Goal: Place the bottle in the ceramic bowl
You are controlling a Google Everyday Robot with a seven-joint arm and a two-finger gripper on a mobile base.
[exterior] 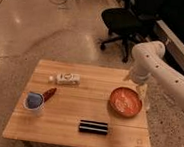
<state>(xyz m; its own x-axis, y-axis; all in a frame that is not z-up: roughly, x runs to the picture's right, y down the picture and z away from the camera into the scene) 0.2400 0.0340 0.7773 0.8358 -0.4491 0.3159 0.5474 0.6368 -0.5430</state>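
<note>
The bottle (67, 78) is small and whitish with a pale label and lies on its side on the wooden table (81, 104), towards the back left. The ceramic bowl (126, 101) is orange-red with a paler speckled inside, and it sits empty on the right side of the table. My gripper (143, 96) hangs from the white arm (157, 66) well above the bowl. It is far to the right of the bottle and holds nothing that I can see.
A white cup with blue contents (34, 102) stands at the front left, with a small red object (48, 94) beside it. A black rectangular bar (93, 127) lies near the front edge. A black office chair (123, 19) stands on the floor behind the table.
</note>
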